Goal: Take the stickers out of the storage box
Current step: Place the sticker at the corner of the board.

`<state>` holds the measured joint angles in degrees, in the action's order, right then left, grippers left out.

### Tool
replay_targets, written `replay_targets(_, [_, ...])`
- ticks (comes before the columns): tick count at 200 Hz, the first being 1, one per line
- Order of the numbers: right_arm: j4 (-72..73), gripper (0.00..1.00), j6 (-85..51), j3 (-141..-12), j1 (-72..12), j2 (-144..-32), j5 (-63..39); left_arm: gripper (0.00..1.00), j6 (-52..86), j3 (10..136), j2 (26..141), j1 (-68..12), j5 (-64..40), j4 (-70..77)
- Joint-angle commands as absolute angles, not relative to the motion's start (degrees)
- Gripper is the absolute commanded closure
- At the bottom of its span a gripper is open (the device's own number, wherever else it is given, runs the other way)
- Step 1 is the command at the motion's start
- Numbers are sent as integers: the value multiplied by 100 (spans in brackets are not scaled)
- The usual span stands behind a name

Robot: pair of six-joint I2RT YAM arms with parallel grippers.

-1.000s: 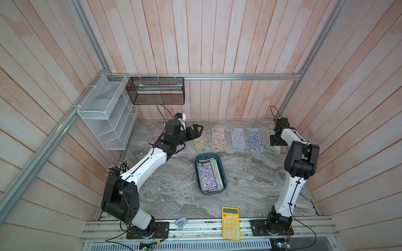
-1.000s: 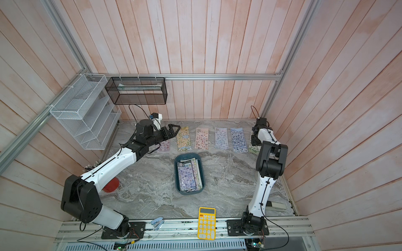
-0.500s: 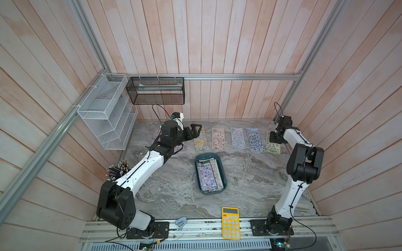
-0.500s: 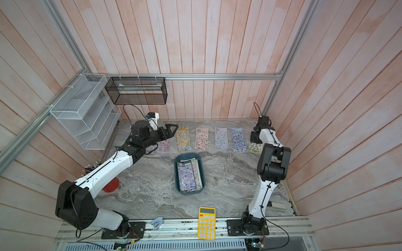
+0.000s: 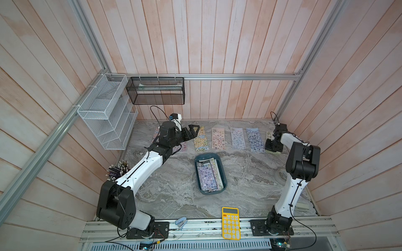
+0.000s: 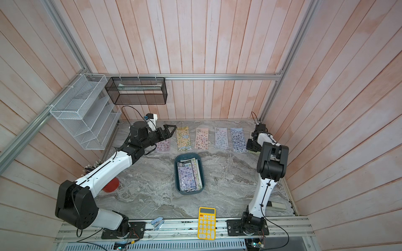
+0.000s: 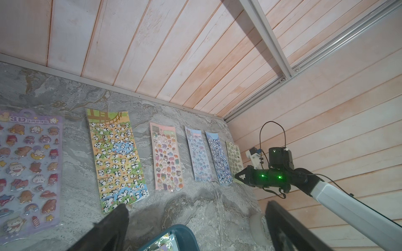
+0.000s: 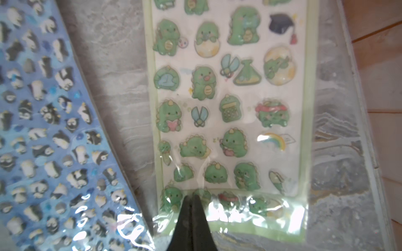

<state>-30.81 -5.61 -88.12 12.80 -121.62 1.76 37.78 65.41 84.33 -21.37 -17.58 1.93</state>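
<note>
The dark teal storage box (image 5: 207, 154) (image 6: 189, 154) sits mid-table with several stickers (image 5: 208, 176) (image 6: 188, 176) stacked inside. Along the back lies a row of sheets: lilac (image 7: 28, 169), yellow panda (image 5: 200, 140), pink (image 5: 218, 139), pale blue (image 5: 237, 138), blue penguin (image 8: 43, 130) and green dinosaur (image 8: 228, 97). My left gripper (image 5: 192, 131) (image 7: 195, 205) hovers open and empty above the row's left end. My right gripper (image 5: 272, 147) (image 8: 192, 196) is shut, tips on the near end of the green sheet's clear sleeve. Whether it pinches the sleeve I cannot tell.
A yellow calculator (image 5: 230, 222) and a small stapler (image 5: 181, 222) lie at the front edge. A pencil cup (image 5: 117, 171) stands at the left, a tape roll (image 5: 280, 175) at the right. A white wire rack (image 5: 106, 117) and a black mesh basket (image 5: 155, 91) hang on the walls.
The right gripper's jaws have closed and it has shifted a little toward the front along the green sheet. The left arm has drawn back slightly to the left, still open.
</note>
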Motion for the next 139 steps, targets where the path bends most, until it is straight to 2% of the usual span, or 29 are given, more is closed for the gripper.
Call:
replay_targets(1, [-3156,100,-353,-8880,1373,-12409,406,0,3828,6545,8532,-2108,-1847,299])
replay_targets(59, [-3219,100,-97,-8914,1370,-12525,708,0,3886,6657,8638,-2109,-1905,255])
replay_targets(139, [-3247,100,-288,-9151,1208,-11982,1280,0,3776,6681,8513,-2103,-1796,170])
